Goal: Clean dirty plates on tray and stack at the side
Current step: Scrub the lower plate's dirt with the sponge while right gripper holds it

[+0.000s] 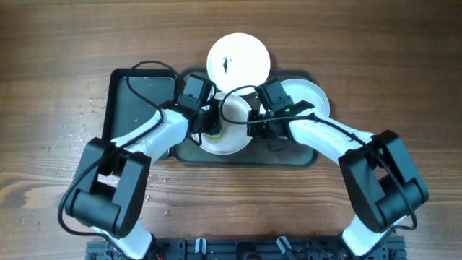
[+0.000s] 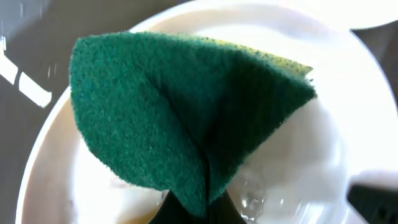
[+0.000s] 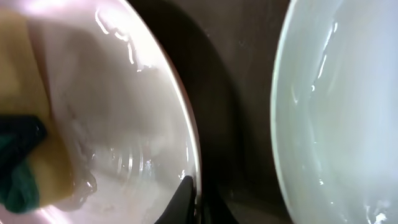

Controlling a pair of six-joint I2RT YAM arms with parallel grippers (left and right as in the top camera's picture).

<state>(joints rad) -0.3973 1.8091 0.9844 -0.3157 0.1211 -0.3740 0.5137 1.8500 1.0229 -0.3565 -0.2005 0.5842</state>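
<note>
Though half-hidden overhead, sponge on plate.

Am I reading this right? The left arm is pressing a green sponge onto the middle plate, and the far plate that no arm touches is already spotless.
Not quite. The far plate is not spotless: the overhead view shows a small dark smudge at its centre. The rest stands: the left gripper holds a green sponge on the middle plate.
</note>
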